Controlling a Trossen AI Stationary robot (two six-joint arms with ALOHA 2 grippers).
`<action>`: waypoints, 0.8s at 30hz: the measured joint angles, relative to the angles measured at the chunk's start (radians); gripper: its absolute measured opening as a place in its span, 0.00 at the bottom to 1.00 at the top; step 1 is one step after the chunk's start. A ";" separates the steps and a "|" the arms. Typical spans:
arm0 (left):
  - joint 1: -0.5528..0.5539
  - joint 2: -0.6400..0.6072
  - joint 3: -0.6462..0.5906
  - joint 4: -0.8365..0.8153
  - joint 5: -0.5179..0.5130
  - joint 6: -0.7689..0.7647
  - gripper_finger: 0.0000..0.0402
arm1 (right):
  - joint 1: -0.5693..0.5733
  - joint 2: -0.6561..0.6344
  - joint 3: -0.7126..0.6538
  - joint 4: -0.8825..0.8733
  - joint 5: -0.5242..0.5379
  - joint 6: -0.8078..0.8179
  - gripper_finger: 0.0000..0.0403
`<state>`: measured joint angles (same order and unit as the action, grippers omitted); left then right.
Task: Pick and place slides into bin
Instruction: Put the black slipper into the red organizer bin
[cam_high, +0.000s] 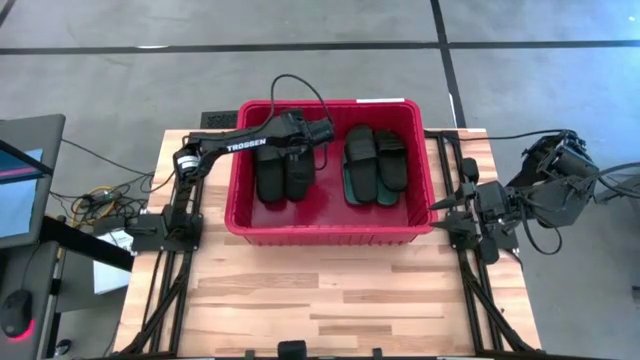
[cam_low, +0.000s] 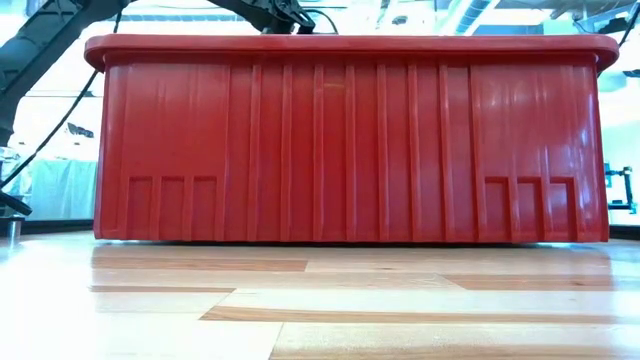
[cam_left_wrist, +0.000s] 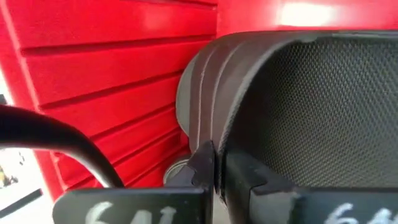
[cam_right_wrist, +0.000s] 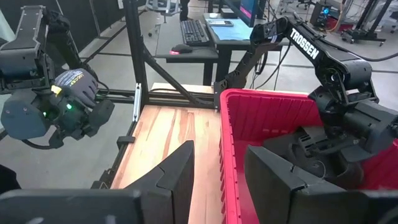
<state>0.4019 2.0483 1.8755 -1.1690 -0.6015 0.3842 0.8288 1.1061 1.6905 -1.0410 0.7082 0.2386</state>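
A pale butcher-block counter (cam_high: 330, 290) stood on a grey tiled floor, with a desk and keyboard in the room beyond. On the counter sat the red bin (cam_high: 330, 236), a big rectangular plastic tub with ribbed walls and a rolled rim. Inside it lay the slides (cam_high: 375, 165), dark rubber sandals with wide straps, in two clusters: one at the bin's right, one at its left under the left arm. No slides showed on the bare counter (the count inside was hard to make out from above).

The left gripper (cam_high: 325, 130) reached over the bin's left half, and its fingers (cam_left_wrist: 205, 163) were pressed together with no gap, just beside a slide's dimpled, fine-textured sole and smooth curved edge, close to the bin's glossy ridged wall. Whether anything was pinched between them could not be made out. The right gripper (cam_right_wrist: 217, 171) hung outside the bin's right wall, fingers apart and holding nothing.

The likely trouble from here: the left gripper sat tight against the rubber, so lifting out at a slant could snag a strap or scrape the ribbed side and shove the bin. Soft rubber would flex and drag rather than slip free.
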 joint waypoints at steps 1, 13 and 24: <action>0.000 0.000 0.000 -0.001 0.008 0.011 0.00 | 0.000 0.000 0.000 0.000 0.000 0.000 0.32; 0.041 -0.003 -0.015 -0.046 0.128 0.011 0.00 | 0.000 0.000 0.000 0.000 0.000 0.000 0.32; 0.063 -0.003 -0.015 -0.082 0.267 -0.003 0.00 | 0.000 0.000 0.000 0.000 0.000 -0.001 0.32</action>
<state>0.4652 2.0453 1.8603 -1.2507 -0.3347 0.3810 0.8288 1.1057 1.6905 -1.0405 0.7082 0.2378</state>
